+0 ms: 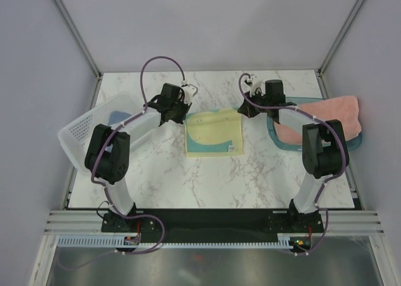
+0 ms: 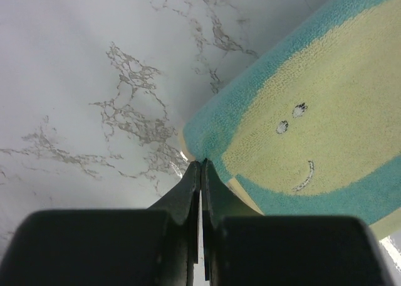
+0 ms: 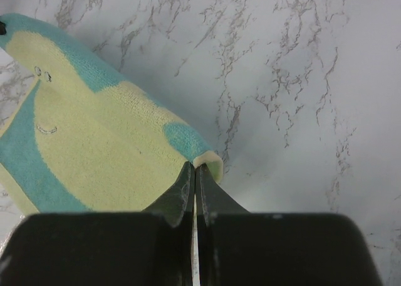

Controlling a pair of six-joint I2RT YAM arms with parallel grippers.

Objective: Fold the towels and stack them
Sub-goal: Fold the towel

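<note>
W/ L tool [image 2: 200, 173] & R tool [image 3: 194, 173] clamped tight on yellow towel [image 1: 213, 134] corners, 11 & 1 o'clock; pink towel [image 1: 326, 113] at 3.

Soft light is coming from above; the yellow-and-teal towel [image 3: 106, 142] is casting a faint shadow on the table [image 3: 301, 79]; nearest parts are blurring.

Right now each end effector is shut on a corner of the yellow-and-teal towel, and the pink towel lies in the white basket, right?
No: the pink towel lies on the teal tray at the right, as the top external view shows. The rest holds.
</note>
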